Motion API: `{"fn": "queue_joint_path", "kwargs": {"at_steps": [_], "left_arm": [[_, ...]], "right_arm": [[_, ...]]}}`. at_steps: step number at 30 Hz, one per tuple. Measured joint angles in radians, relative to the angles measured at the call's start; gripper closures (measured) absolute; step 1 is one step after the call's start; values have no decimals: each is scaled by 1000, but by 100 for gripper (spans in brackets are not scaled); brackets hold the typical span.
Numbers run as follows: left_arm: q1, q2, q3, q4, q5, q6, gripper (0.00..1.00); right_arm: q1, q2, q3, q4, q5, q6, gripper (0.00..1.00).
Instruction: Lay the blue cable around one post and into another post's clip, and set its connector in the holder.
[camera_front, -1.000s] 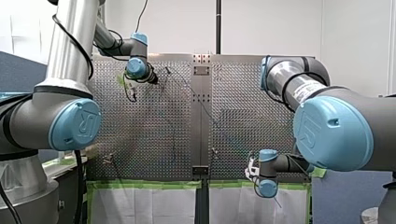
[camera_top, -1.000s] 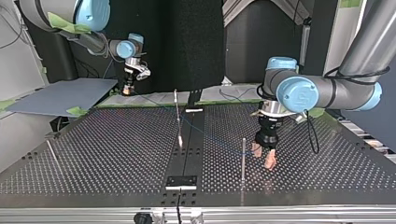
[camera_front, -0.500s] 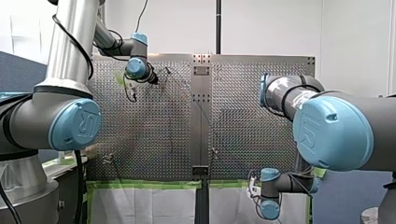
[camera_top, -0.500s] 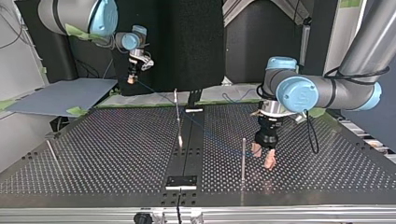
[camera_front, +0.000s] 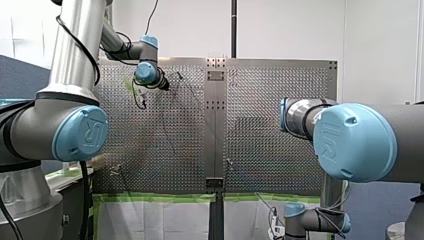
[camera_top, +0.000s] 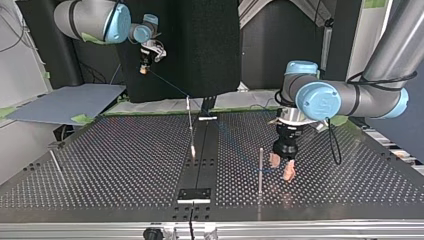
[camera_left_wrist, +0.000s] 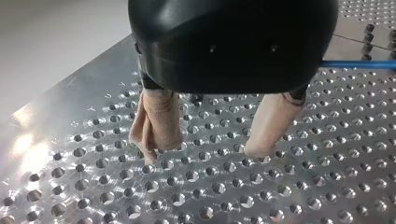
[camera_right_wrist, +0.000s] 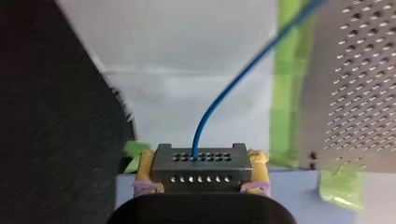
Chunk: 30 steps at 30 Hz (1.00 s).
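Note:
My right gripper is shut on the dark grey connector, its yellow pads on both sides of the block. The blue cable rises out of the connector. In the top view my right gripper hangs high beyond the table's far edge, and the blue cable runs taut from it down to the middle post, then faintly on to the nearer post. Beside that nearer post my left gripper stands open, beige pads just above the plate, nothing between them. The blue cable passes to one side of it.
A black holder plate sits at the table's near edge in the top view. A third thin post stands at that view's left. A grey board lies off the far left corner. Green tape lines the table's edge.
My right arm has lifted the connector higher and further off the table's edge, pulling the blue cable taut. My left arm and its open gripper have stayed put.

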Motion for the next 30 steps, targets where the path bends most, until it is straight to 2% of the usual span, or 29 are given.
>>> {"fn": "queue_joint_path", "kwargs": {"at_steps": [8,15,21,30], "left_arm": [[0,0,0,0,-2,-1,0],[1,0,0,0,-2,-6,0],[1,0,0,0,-2,-7,0],[2,0,0,0,-2,-9,0]], "right_arm": [[-9,72,61,12,-10,-2,39],[-7,134,79,39,-16,-3,39],[-4,103,108,49,-17,-1,39],[11,23,117,116,-19,7,39]]}}
